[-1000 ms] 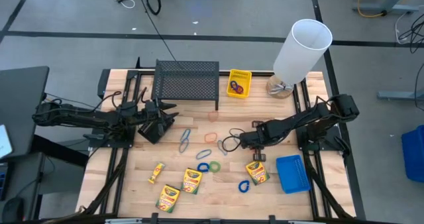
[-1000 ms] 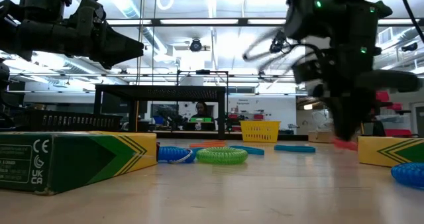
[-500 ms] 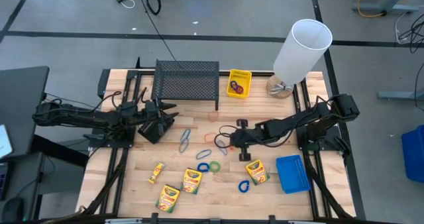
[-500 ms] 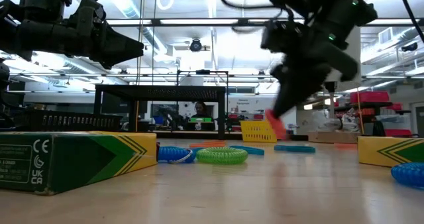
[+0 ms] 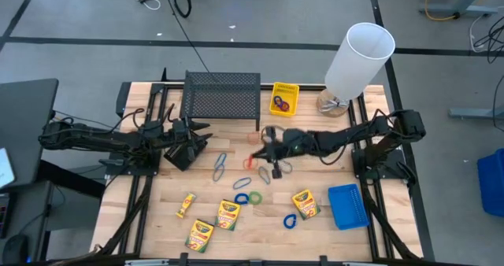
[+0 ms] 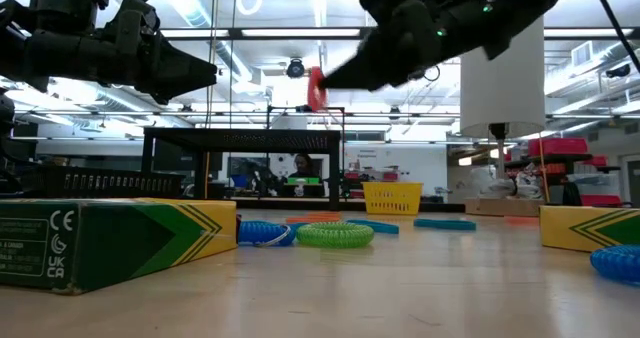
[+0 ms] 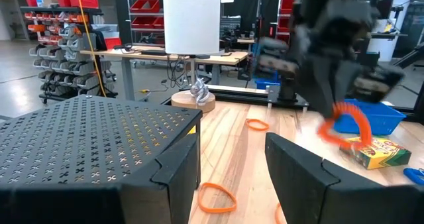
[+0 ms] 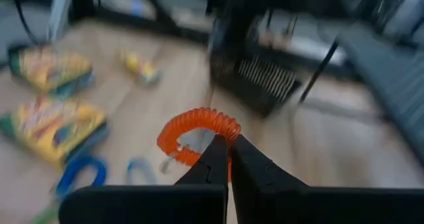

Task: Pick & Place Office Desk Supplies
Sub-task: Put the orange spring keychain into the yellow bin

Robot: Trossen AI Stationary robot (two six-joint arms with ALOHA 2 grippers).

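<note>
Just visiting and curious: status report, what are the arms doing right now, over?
Right end effector shut on orange loop, lifted mid-table. Left end effector waiting beside mesh rack. Nothing blocking.

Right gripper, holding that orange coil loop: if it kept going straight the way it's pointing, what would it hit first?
Probably the black wire-mesh rack. The right gripper, shut on the orange coil loop, points at it across bare table; depth is unclear.

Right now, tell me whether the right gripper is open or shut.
Shut: the right gripper pinches an orange loop, carried well above the table.
</note>
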